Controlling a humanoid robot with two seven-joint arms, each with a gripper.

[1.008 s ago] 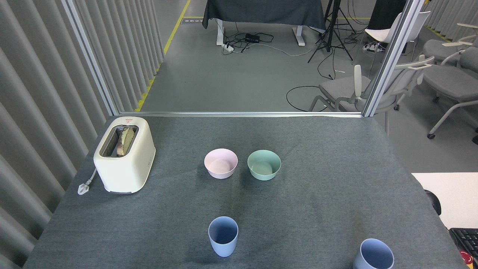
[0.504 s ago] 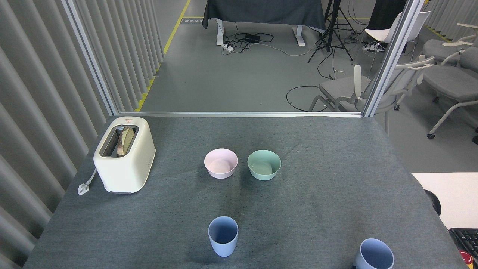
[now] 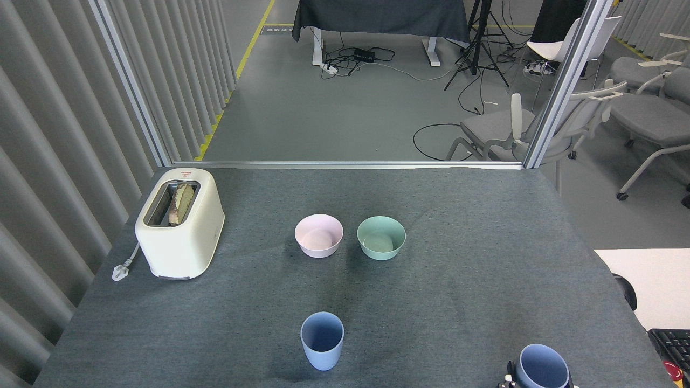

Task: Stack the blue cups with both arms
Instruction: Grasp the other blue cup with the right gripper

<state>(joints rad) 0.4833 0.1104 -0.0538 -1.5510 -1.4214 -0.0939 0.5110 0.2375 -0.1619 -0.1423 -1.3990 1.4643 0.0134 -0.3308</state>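
A: Left to right, what's on the grey felt-covered worktop (image 3: 458, 226)?

B: A cream plastic toaster (image 3: 179, 226) with bread in its slot at the far left, then a pale pink round bowl (image 3: 319, 235) and a mint-green round bowl (image 3: 381, 237) side by side in the middle. Nearer the robot, one matte periwinkle-blue tapered cup (image 3: 322, 340) stands upright near the centre, and a second identical blue cup (image 3: 543, 368) sits well apart at the lower right, cut off by the frame edge.

A: Any pincers in view?

B: The left pincer isn't visible. At the bottom edge, just left of the right-hand cup, a small black part with white details (image 3: 508, 377) shows, likely the right pincer. Whether it is spread or pressed together, I cannot tell; too little shows.

A: So which step is this?

B: I'd judge the very start: both cups are apart and upright, nothing stacked. The right arm seems to be reaching for its cup.

A: And next?

B: Probably straddle that cup's rim or wall, close firmly, lift clear, then carry it over the centre cup, keeping it upright and aligned for nesting.
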